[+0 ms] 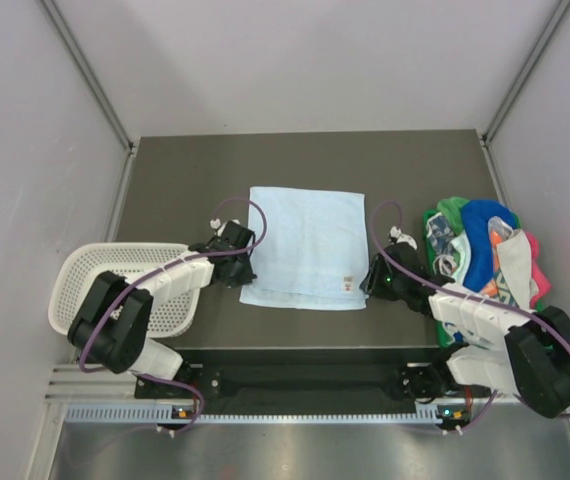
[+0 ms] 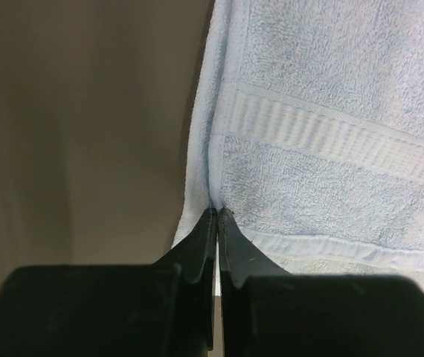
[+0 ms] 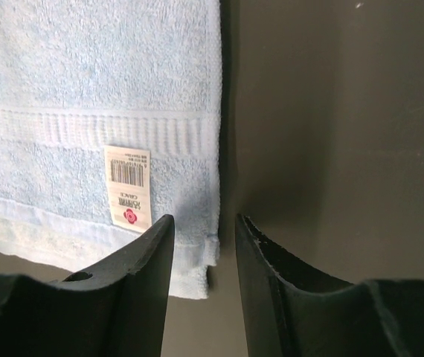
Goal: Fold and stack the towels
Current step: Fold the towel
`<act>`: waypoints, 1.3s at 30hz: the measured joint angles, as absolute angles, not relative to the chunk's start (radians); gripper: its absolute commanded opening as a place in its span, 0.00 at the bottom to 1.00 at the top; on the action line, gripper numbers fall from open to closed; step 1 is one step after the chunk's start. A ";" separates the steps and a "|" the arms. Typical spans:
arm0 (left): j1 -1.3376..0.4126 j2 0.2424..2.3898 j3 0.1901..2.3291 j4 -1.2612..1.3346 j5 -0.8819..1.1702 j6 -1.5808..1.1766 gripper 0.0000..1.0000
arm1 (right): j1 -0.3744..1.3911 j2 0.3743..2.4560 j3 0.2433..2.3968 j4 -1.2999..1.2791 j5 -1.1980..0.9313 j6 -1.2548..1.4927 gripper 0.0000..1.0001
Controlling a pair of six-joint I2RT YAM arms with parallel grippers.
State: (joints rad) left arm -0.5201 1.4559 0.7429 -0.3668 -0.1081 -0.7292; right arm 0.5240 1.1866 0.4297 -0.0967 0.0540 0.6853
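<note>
Dark grey, the table (image 1: 165,180) shows us a task we judge barely begun: we see no finished stack anywhere. One pale blue towel (image 1: 305,240) lies flat at its centre; whether it already has a fold we cannot tell. The white basket (image 1: 115,275) sits at the left, and the heap of coloured towels (image 1: 480,250) lies unfolded at the right. The left fingers (image 2: 197,253) are clamped together on the flat towel's near left edge. The right fingers (image 3: 141,260) stand apart around its near right corner.
</note>
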 measured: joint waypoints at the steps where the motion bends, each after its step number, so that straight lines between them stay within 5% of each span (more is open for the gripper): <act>1: -0.520 1.456 0.743 -0.367 -0.108 -0.730 0.01 | 0.525 1.180 0.424 -0.096 0.052 0.687 0.39; 20: -0.525 1.433 0.757 -0.377 -0.073 -0.726 0.18 | 0.557 1.132 0.380 -0.088 0.033 0.738 0.35; 28: -0.525 1.428 0.757 -0.378 -0.067 -0.726 0.23 | 0.562 1.127 0.370 -0.100 0.031 0.759 0.09; 39: -0.525 1.417 0.757 -0.390 -0.060 -0.722 0.36 | 0.563 1.098 0.369 -0.148 0.033 0.764 0.00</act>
